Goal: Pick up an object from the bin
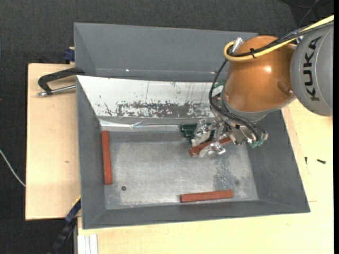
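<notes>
Bin (159, 168): grey metal, floor mostly bare. All positions below are given against the bin.

Arm (315, 73): enters over the bin's right rim. Its orange cover (257, 75) hangs above the right rear part of the floor.

Gripper (214, 147): below the cover, right of the bin's centre and near the back wall. The fingers look pinched on a short red-brown bar, the held bar (197, 151). It sits tilted, with one end poking out toward the bin's middle. Whether it is clear of the floor cannot be read from this angle.

Step in hand (judgement): secure the held bar and lift.
- The grip seems off-centre, so the bar may swing or slip. Keep the fingers firmly closed.
- Raise straight up and avoid sideways travel until the bar is above the rim; the back wall is close.
- The dark green piece (186, 129) lies just beside the gripper, toward the back wall. Do not drag it along.

Count:
- Red-brown bars, 3: the held bar; the left bar (107, 157), lying along the left wall; the front bar (206, 196), lying along the front wall, right of centre.
- Dark green piece, 1; kind not clear.
- Dark speck (123, 188), 1, at the front left of the floor; too small to identify.
</notes>
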Available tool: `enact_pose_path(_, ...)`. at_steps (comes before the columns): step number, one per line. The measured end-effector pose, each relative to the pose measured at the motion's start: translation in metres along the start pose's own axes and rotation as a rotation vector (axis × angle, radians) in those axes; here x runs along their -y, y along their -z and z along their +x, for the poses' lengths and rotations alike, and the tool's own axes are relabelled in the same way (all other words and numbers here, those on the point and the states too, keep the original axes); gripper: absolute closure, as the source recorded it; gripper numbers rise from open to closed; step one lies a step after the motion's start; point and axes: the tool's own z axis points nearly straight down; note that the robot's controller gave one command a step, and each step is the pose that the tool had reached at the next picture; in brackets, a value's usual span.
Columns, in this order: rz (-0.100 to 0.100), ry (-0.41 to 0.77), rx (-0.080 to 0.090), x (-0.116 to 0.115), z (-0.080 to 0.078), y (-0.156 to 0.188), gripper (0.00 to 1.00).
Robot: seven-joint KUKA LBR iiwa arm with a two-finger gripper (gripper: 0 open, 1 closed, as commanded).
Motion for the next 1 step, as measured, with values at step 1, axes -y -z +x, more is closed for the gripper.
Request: enact_pose_path(1, 0.000, 0.009, 0.001, 0.0007, -0.0047, 0.0372, 1.00)
